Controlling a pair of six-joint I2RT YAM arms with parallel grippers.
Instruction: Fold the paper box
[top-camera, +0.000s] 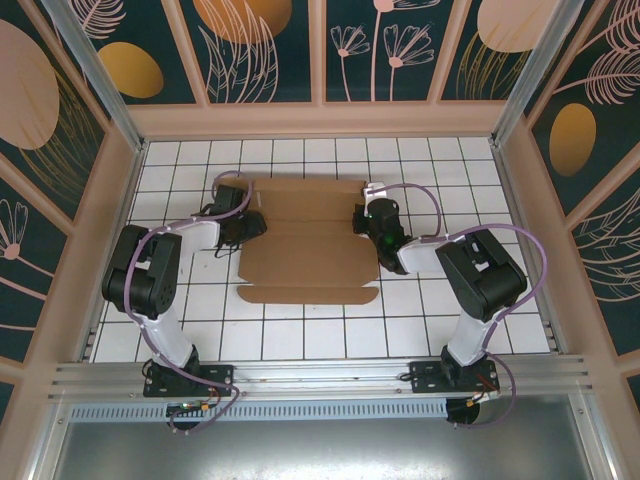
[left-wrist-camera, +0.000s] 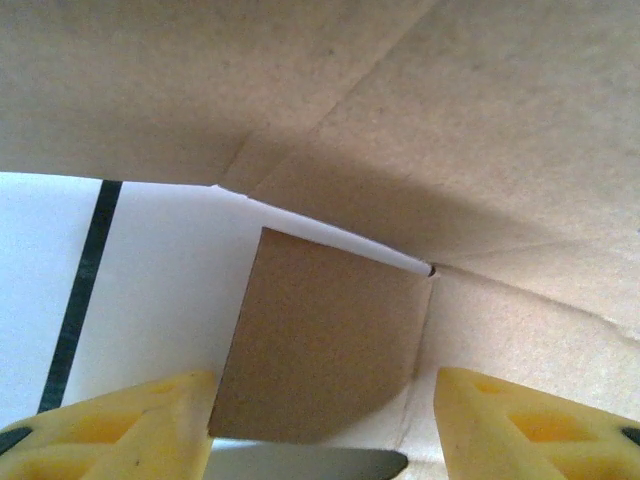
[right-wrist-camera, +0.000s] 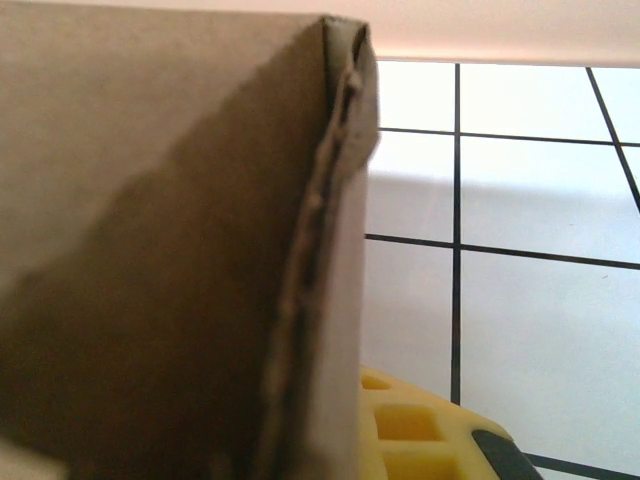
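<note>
The left pincer (top-camera: 252, 226) stands with its jaws apart at the left edge of the paper box (top-camera: 305, 255). In the left wrist view its 2 yellow fingers (left-wrist-camera: 130, 425) flank a small side flap (left-wrist-camera: 320, 335) without clearly pressing it. The right pincer (top-camera: 360, 220) is closed at the opposite edge. Its wrist view shows 1 yellow finger (right-wrist-camera: 420, 430) against a raised cardboard wall (right-wrist-camera: 170, 250), so it appears clamped on that wall's edge, with the other finger hidden behind the sheet. The box lies in the middle of the tiled bench (top-camera: 300, 330), mostly flat, its creased panels spread out between the 2 pincers.

The sheet looks light and thin. It is probably stiff across each panel but ready to hinge along its creases. On the smooth bench it will likely slide unless 1 side is pinned. The raw edge beside the right finger looks wavy, which suggests a hard pinch would crush it. The best hold is probably on a flap, close to its crease and well in from the corner, with the other pincer steadying the far side.
</note>
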